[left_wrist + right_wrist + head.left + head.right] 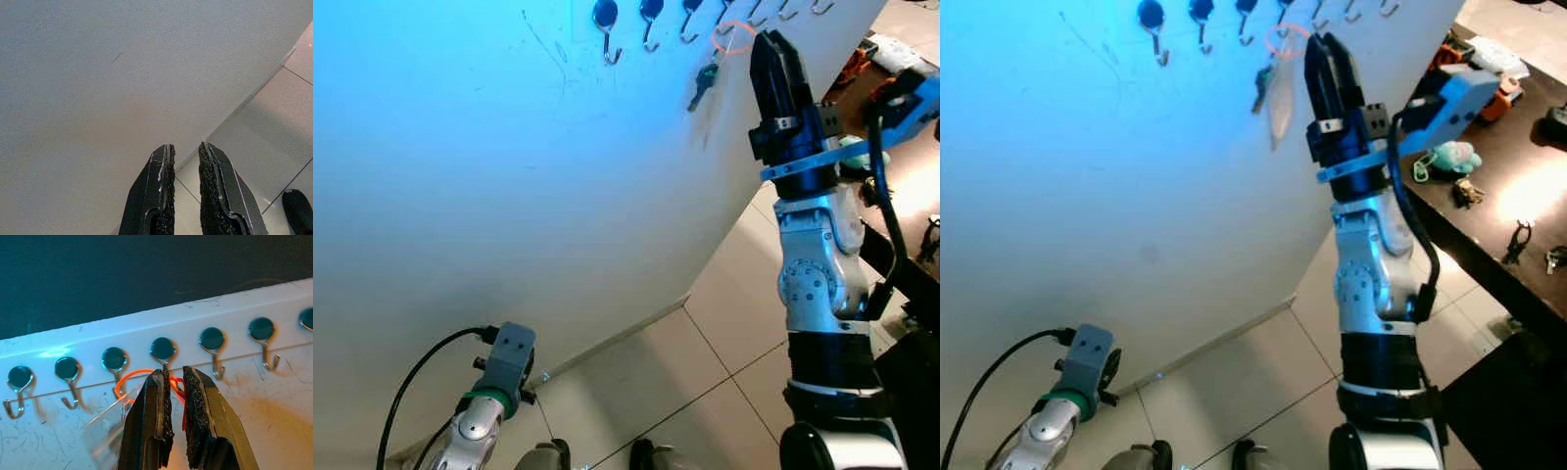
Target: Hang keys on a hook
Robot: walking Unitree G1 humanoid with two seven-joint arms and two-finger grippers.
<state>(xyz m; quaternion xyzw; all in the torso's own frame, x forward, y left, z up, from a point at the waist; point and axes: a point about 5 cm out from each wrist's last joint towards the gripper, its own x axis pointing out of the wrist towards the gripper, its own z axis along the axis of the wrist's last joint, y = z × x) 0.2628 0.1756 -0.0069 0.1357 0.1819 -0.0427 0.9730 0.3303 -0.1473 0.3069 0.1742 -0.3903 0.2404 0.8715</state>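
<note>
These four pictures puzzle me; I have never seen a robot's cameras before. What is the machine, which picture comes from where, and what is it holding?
It is a walking humanoid robot with two silver arms, each ending in a black two-fingered pincer. The two wide pictures come from its head, looking at a white wall with a row of hooks near the top. The other two come from cameras on its wrists, looking along the fingers.

The right pincer is raised to the hooks, its fingers slightly apart around an orange ring. A key hangs from that ring. A clear tag dangles there too.

The left pincer hangs low, pointing at the wall's foot and the tiled floor, holding nothing. A dark table with small objects stands to the right.
</note>
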